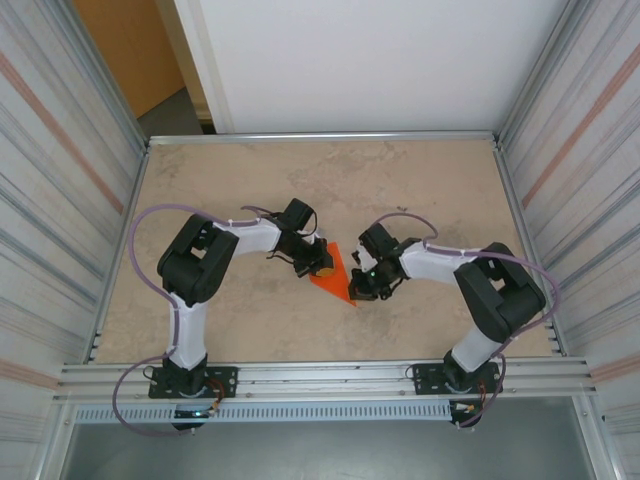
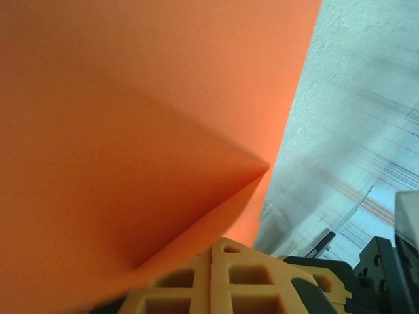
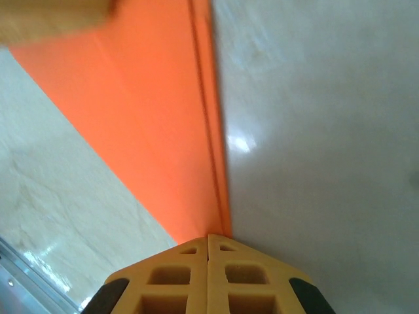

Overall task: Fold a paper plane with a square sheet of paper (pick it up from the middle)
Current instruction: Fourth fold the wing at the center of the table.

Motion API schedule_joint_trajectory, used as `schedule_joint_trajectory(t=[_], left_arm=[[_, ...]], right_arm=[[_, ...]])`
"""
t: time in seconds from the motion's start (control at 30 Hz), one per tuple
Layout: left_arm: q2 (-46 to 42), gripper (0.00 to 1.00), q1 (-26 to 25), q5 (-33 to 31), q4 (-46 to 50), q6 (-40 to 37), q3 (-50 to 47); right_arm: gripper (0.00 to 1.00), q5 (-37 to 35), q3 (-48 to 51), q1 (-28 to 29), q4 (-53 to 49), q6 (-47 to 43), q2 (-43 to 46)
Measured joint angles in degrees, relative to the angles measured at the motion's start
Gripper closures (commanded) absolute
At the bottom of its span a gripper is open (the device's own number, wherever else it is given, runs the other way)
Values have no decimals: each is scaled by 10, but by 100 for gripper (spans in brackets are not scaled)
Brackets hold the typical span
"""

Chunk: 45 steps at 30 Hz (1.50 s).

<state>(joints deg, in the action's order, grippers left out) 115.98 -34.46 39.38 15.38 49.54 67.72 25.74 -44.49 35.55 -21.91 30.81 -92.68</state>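
Right wrist: paper plane point(image 3: 157, 131) at fingers point(image 3: 167, 281)

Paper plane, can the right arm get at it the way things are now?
Likely yes. The right fingers look shut on the narrow tip of the paper plane, with bare table beside them. The left fingers seem to grip its wider end, off to the side, leaving the way free.

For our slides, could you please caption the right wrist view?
Shut yellow fingers pinch the narrow tip of a creased bright orange paper plane.
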Motion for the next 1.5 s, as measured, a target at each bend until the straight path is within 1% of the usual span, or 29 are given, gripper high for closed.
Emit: schedule_joint_trajectory(t=[0.2, 0.3, 0.37, 0.47, 0.57, 0.8, 1.13, 1.33, 1.5], left_arm=[[0, 96, 0, 0, 0, 0, 0], [0, 96, 0, 0, 0, 0, 0], [0, 96, 0, 0, 0, 0, 0], [0, 95, 0, 1, 0, 0, 0], [0, 95, 0, 1, -2, 0, 0], [-1, 95, 0, 0, -2, -5, 1], [-4, 91, 0, -3, -8, -19, 0], [-5, 90, 1, -3, -37, -42, -8], [-5, 90, 17, 5, -66, -54, -19]], right_arm=[[97, 0, 54, 0, -58, 0, 80], [97, -1, 46, 0, -61, 1, 112], [97, -3, 27, 0, -55, 2, 115], [98, -9, -10, 0, -34, 3, 94], [99, -13, -37, 0, -7, 8, 50], [99, -13, -44, 0, 21, 18, -25], [100, -22, -43, 0, 22, 17, -40], [100, -21, -46, 1, 19, 18, -47], [100, -21, -56, 1, 19, 18, -56]])
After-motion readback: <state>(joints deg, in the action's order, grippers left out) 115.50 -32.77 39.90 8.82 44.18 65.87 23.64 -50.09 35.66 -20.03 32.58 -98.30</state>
